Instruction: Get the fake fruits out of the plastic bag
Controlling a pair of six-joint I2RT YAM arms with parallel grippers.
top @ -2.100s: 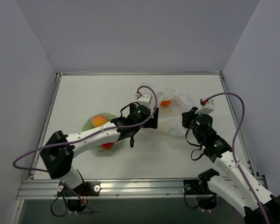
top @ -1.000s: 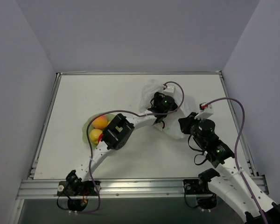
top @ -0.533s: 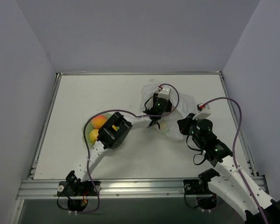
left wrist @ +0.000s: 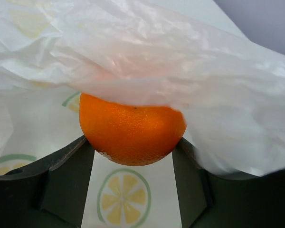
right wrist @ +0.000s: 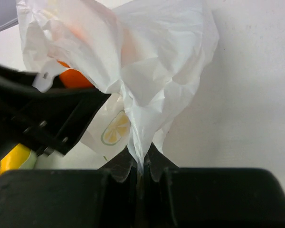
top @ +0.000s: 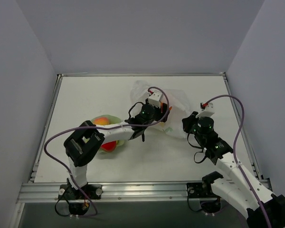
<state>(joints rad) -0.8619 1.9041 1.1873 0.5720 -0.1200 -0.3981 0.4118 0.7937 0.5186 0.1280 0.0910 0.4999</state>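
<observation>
The crinkled white plastic bag (top: 179, 100) lies at the table's back centre-right. In the left wrist view the bag (left wrist: 180, 61) drapes over an orange fake fruit (left wrist: 132, 128), and my left gripper (left wrist: 133, 147) is shut on that orange from both sides, inside the bag's mouth. From above, the left gripper (top: 162, 115) sits at the bag's left opening. My right gripper (right wrist: 141, 164) is shut on a pinched fold of the bag (right wrist: 152, 61) at its near right edge. The orange (right wrist: 73, 78) shows through the bag's mouth there.
A pale green wavy bowl (top: 91, 123) stands left of the bag, under the left arm. A peach-orange fruit (top: 102, 121) and a red one (top: 109, 145) lie in it. A yellow fruit (right wrist: 14, 159) shows at the right wrist view's left edge. Lemon-slice prints (left wrist: 123, 197) mark the bag.
My left gripper has narrowed onto the orange and drawn back left toward the bowl. The bag has shifted left with it. The right gripper still pinches the bag.
</observation>
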